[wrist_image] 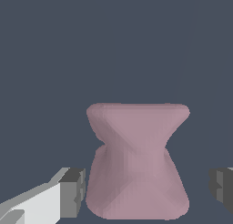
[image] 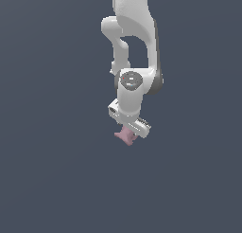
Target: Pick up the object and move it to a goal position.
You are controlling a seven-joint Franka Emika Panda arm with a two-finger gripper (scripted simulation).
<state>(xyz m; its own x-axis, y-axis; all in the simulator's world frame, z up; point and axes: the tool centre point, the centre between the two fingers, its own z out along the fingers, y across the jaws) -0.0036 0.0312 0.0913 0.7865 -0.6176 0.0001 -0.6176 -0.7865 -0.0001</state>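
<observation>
The object [wrist_image: 136,141] is a dusty-pink, spool-like lump with a pinched waist and flared ends. In the wrist view it stands between my two fingers. My gripper [wrist_image: 148,191] is open around it. One grey pad [wrist_image: 75,193] sits almost against one flared end, and the other pad [wrist_image: 223,186] stands a small gap away from the opposite side. In the exterior view the object [image: 124,137] peeks out just under the white hand [image: 132,123], which hides most of it and the fingertips.
Plain dark grey-blue ground [image: 56,180] fills both views. The white arm [image: 130,38] comes down from the top centre of the exterior view. No goal marker or other object shows.
</observation>
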